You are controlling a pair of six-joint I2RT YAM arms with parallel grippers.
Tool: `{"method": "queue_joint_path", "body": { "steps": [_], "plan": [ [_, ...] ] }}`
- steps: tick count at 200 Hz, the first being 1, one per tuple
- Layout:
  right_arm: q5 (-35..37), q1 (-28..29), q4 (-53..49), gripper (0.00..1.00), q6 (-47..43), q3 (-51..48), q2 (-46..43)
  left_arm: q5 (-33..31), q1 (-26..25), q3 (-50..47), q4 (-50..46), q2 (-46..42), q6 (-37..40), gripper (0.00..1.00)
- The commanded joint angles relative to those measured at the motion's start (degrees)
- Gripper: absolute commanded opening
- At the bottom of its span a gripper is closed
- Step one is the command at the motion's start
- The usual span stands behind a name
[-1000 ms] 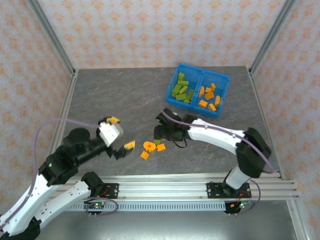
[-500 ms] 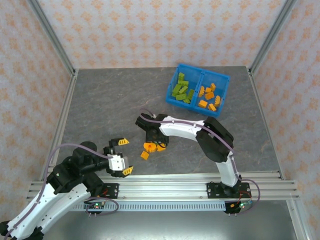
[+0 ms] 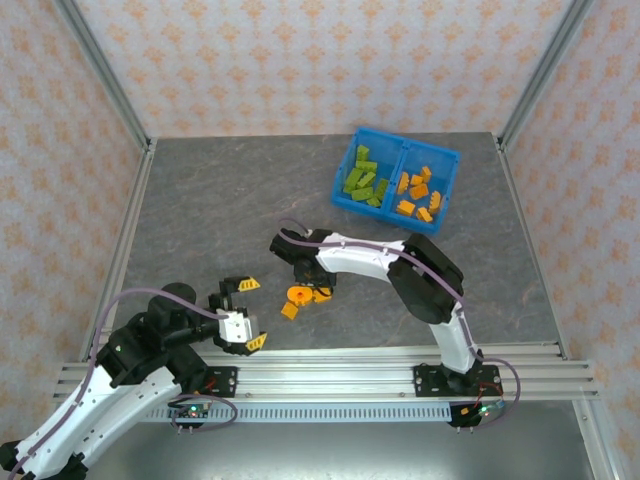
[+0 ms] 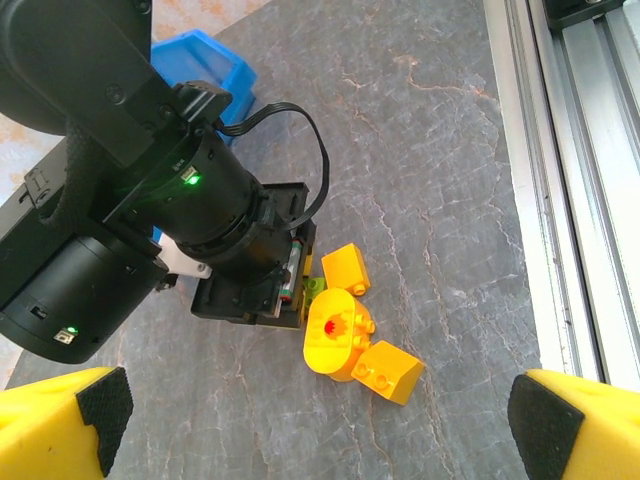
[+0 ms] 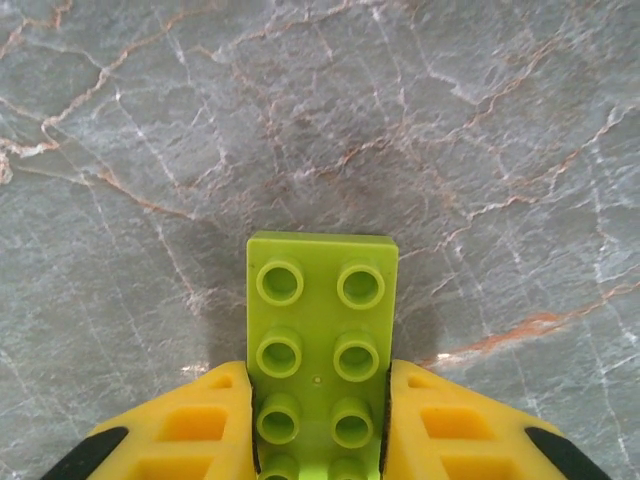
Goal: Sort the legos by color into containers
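Clamping: right pincer (image 5: 320,415) on lime brick (image 5: 320,300) | orange ring (image 4: 337,330), orange bricks (image 4: 347,268) just beside | left pincer (image 3: 247,314) apart

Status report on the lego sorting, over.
Right gripper jaws shut on lime green brick. Left gripper jaws open, empty. Orange ring and two orange bricks close beside the grab.

Illumination: bright, even, diffuse, from overhead. Shadows: soft-edged, darkest on the table (image 5: 150,150) around the lime brick (image 5: 320,340). Focus: brick studs and table veining render sharp in the right wrist view
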Motion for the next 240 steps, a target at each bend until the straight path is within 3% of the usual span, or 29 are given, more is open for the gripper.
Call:
{"method": "queue_joint_path", "body": {
  "steps": [1,25,57,79,130,182,212,240],
  "plan": [
    [5.85,-0.35,-0.06,0.24,0.71,-2.67,-4.73,0.69,-0.24,0.17,3.94,-0.48,-0.34,1.00],
    [9.05,-1.37,2.54,0.24,-0.28,-5.13,-11.80,-0.23,-0.24,0.90,9.13,0.00,-7.17,1.00],
    [14.24,-6.29,5.19,0.25,-4.54,-7.55,-20.82,-8.11,-0.24,4.79,15.31,5.64,-27.52,1.00],
    [15.57,-12.61,6.38,0.26,-9.86,-5.94,-21.76,-12.28,-0.24,8.86,15.52,11.87,-37.84,1.00],
    [13.64,-26.95,11.37,0.26,-19.15,7.16,-9.75,-19.64,-0.24,13.68,15.12,21.42,-50.16,1.00],
    [10.23,-33.48,4.12,0.28,-22.14,33.10,11.31,-30.22,-0.15,16.45,9.65,25.04,-55.43,1.00],
    [9.38,-34.32,-0.76,0.42,-23.41,43.79,16.84,-34.46,-0.14,17.54,6.36,26.29,-57.94,1.00],
    [8.32,-34.30,-2.26,0.53,-24.12,44.78,14.49,-33.25,-0.15,16.85,6.42,28.57,-59.95,1.00]
  ]
}}
